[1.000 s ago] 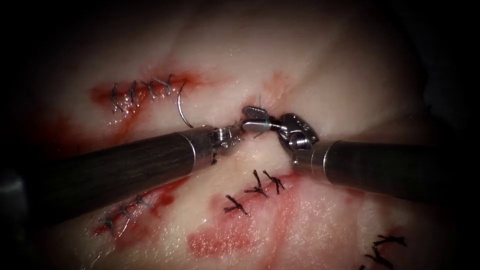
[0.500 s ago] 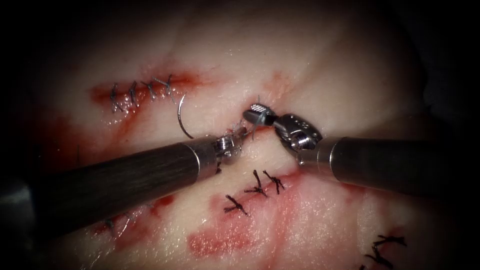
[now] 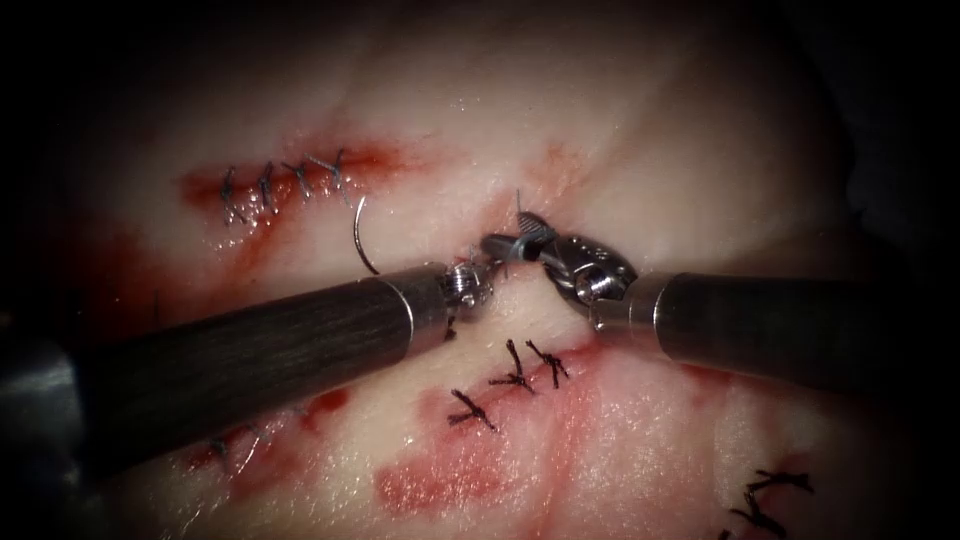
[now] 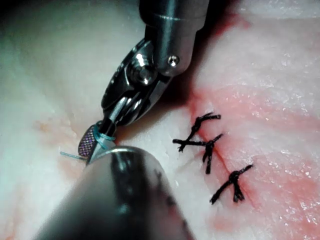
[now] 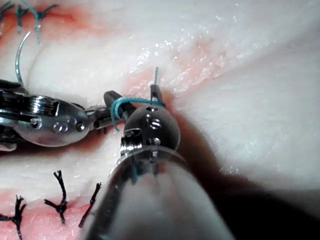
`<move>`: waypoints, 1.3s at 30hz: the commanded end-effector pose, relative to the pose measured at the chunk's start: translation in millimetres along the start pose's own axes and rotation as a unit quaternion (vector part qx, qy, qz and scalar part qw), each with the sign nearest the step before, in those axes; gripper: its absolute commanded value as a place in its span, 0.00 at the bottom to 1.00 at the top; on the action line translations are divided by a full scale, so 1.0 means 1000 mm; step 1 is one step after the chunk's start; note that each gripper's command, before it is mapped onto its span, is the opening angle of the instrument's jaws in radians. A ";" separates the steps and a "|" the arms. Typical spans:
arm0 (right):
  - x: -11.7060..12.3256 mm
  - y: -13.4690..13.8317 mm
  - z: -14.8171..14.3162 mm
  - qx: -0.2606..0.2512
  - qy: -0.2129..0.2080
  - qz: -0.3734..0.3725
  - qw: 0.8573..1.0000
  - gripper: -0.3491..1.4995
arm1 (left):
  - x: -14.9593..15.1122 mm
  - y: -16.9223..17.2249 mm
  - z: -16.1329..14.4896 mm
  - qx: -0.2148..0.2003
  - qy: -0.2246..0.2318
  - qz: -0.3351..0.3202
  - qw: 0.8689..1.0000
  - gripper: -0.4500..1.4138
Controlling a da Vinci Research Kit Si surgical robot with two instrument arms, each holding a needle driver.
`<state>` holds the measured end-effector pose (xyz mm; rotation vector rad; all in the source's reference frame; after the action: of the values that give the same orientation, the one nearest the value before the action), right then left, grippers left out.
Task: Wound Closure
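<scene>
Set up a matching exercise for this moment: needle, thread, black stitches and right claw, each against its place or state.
1 needle
2 thread
3 black stitches
4 right claw

A open
B looped round the right claw
C free on the tissue
D tied, below both tools

Pairs: 1-C, 2-B, 3-D, 4-A. What the left claw holds cannot be told.

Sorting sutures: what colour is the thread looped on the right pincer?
Teal-blue thread, clearest in the right wrist view.

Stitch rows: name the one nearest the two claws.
The three dark stitches just below the claws; the upper-left grey row beside the needle lies farther off.
</scene>
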<state>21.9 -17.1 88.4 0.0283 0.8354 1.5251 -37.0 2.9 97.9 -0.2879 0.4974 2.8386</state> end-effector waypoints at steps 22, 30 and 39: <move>0.0006 0.0006 0.0032 -0.013 0.007 -0.001 1.000 0.64 | 0.0017 -0.0003 0.0011 -0.002 0.002 0.007 1.000 0.00; 0.0006 0.0003 0.0045 -0.017 0.004 -0.006 1.000 0.21 | 0.0019 -0.0005 0.0012 -0.003 0.002 0.006 1.000 0.00; 0.0012 -0.0010 0.0025 -0.011 0.016 -0.032 0.999 0.00 | 0.0012 -0.0012 0.0008 -0.006 0.002 0.006 1.000 0.00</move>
<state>22.9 -15.1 89.2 -0.0302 0.8281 1.4967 -37.3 4.1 97.6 -0.2898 0.4826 2.8549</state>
